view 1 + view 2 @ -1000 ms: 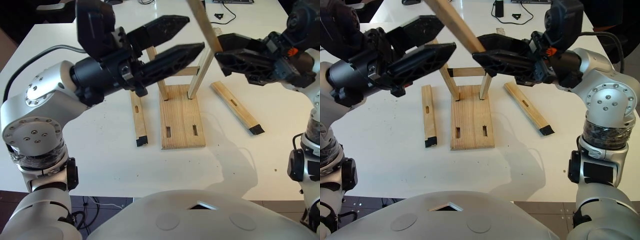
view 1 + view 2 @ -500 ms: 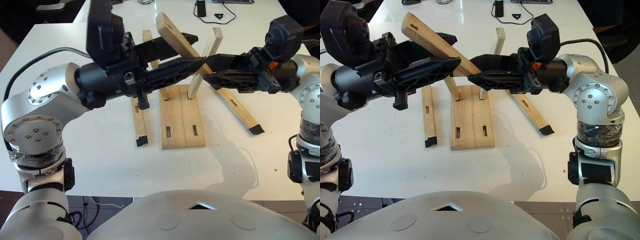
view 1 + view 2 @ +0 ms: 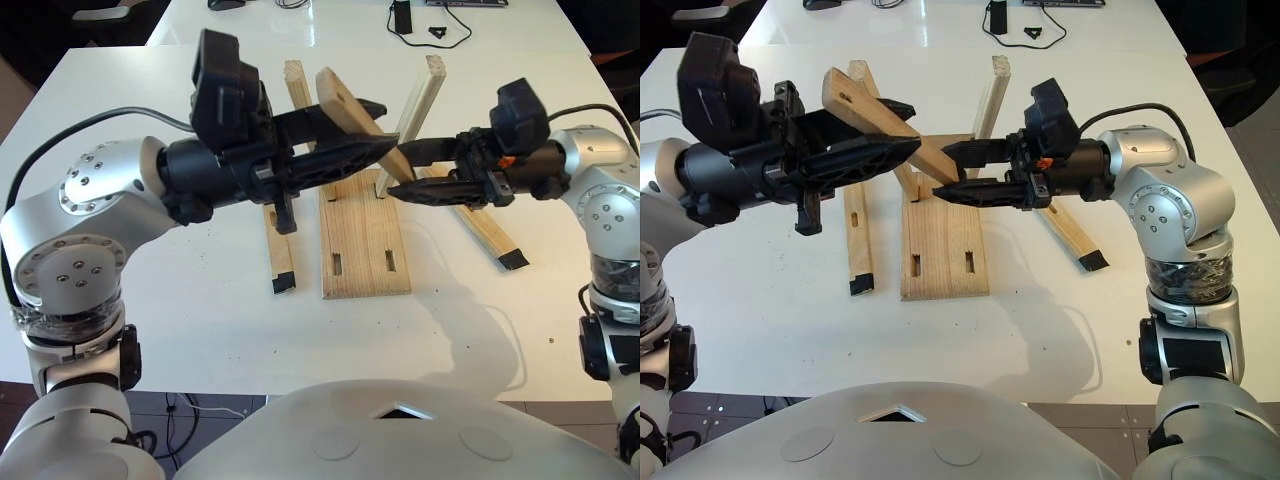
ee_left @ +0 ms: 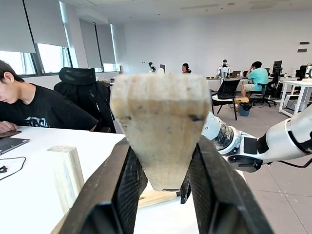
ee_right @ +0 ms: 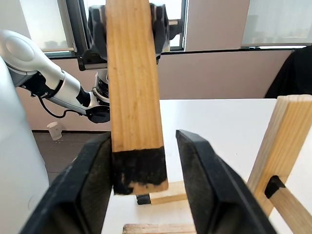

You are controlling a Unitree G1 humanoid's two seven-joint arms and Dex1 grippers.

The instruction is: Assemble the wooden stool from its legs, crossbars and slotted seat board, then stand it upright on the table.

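My left gripper (image 3: 388, 125) is pinching a wooden leg (image 3: 340, 95) partway along its length, its 2 black ribbed fingers (image 4: 119, 195) pressed flat against opposite faces. The leg is a pale, straight-grained slat with a rectangular section. It hangs slanted above the table, with its cut, bare end raised toward my left and its black-capped end lower toward my right.

That black-capped end sits between the fingers of my right gripper (image 3: 400, 168), which are spread. 1 finger (image 5: 97, 180) lies against the cap, while a gap shows on the other side.

Below both grippers the slotted seat board (image 3: 365, 240) lies flat on the white table (image 3: 200, 330). It is a light rectangular plank with 2 small rectangular slots open at its near end. At its far end 2 legs stand in it: 1 leaning off toward my right (image 3: 425, 95), the other toward my left (image 3: 296, 82).

A loose leg (image 3: 275, 235) lies just left of the board, and another (image 3: 485, 228) lies angled to its right. Both are flat slats with a slot in the face and a black tip at the near end.
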